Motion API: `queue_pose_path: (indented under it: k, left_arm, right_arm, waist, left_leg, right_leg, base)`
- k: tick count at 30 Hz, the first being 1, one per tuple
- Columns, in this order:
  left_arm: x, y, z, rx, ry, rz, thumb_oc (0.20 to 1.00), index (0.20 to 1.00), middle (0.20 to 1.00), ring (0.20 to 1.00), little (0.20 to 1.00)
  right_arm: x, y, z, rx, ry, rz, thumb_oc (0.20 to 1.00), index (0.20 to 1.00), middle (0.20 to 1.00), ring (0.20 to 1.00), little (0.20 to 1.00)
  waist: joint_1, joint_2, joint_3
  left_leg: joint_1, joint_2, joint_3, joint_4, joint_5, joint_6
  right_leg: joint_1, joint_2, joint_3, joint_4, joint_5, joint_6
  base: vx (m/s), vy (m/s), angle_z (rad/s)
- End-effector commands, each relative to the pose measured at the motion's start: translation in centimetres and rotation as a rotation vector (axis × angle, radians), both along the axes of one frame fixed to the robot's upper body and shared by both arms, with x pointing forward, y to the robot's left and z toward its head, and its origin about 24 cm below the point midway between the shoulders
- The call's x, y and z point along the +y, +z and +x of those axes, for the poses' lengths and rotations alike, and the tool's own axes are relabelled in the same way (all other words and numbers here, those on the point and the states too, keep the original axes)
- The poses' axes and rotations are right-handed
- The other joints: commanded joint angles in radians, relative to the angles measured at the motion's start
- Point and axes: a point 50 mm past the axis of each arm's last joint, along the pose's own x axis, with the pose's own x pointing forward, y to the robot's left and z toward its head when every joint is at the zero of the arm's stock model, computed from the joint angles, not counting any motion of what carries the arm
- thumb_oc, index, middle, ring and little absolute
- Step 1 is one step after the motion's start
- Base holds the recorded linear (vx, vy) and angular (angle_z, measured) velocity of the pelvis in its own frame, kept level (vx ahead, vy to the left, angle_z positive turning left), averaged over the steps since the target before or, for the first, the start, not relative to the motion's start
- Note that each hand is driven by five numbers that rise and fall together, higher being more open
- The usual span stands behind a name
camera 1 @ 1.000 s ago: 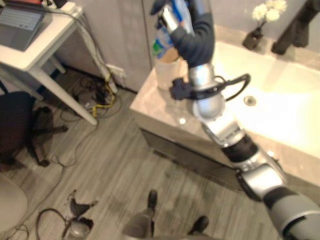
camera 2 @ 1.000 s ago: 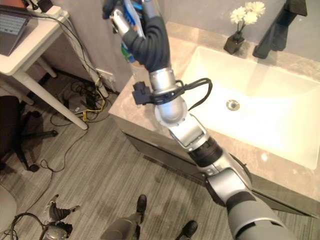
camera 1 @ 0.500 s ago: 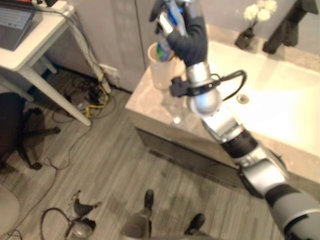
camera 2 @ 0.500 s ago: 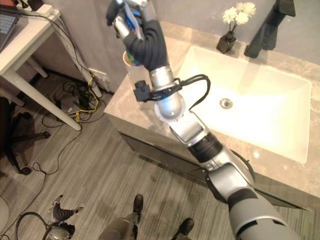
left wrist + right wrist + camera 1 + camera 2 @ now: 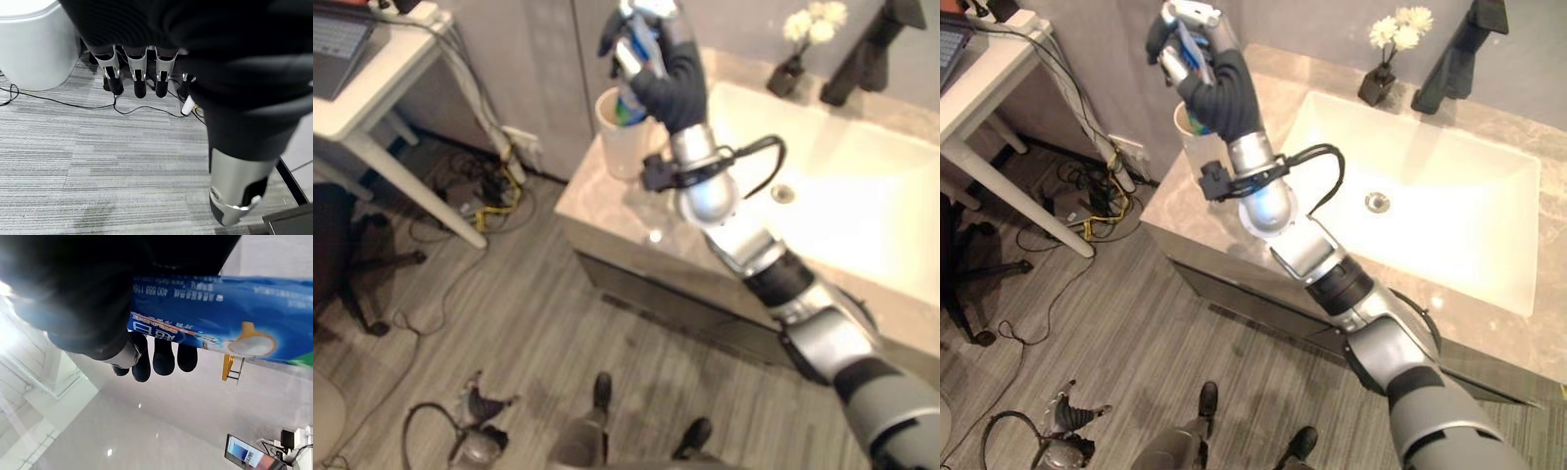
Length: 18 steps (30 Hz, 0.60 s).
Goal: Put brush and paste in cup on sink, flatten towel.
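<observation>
Right hand (image 5: 1197,61) clamped round a blue toothpaste tube (image 5: 215,320) above the cup (image 5: 619,142).
The cup stands at the worktop's (image 5: 1197,211) left corner. The tube's lower end is hidden; left hand (image 5: 137,81) hangs relaxed over the floor.

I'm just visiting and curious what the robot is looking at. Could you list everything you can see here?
Toothpaste tube: one, blue, in the right hand, over the cup.
Cup: one, pale, counter's corner.
Sink: one, white, set in the beige counter.
Faucet: one, black, behind the sink.
Flower vase: one, dark, white flowers, beside the faucet.
Table: one, white, beside the counter.
Right hand: curled round the tube.
Left hand: fingers straight, above the floor.
</observation>
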Motion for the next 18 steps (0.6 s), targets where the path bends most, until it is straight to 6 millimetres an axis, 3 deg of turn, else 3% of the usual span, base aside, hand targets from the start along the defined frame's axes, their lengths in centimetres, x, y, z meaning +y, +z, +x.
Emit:
queue_pose_path:
  k: [1,18]
  left_arm:
    - [0.7,0.0,0.0,0.041,-0.046,0.048,1.000,1.000,1.000,1.000,1.000]
    - [1.0,0.0,0.1,0.061,-0.058,0.046,1.000,1.000,1.000,1.000,1.000]
  right_arm:
    - [1.4,4.7,-1.0,-0.140,0.053,0.013,0.200,0.200,0.200,0.200,0.200]
    - [1.8,5.6,0.6,-0.108,-0.002,-0.071,0.200,0.200,0.200,0.200,0.200]
  waist:
    - [0.015,-0.025,-0.010]
    - [0.022,-0.064,-0.008]
  left_leg:
    - [0.019,-0.018,-0.025,0.012,-0.098,0.043]
    - [0.006,-0.016,-0.033,0.012,-0.094,0.043]
  right_leg:
    - [0.028,-0.039,0.051,-0.002,0.071,0.051]
    - [0.016,-0.027,0.059,-0.002,0.081,0.051]
  base:
    - [0.00,0.026,-0.08]
    - [0.00,0.004,-0.01]
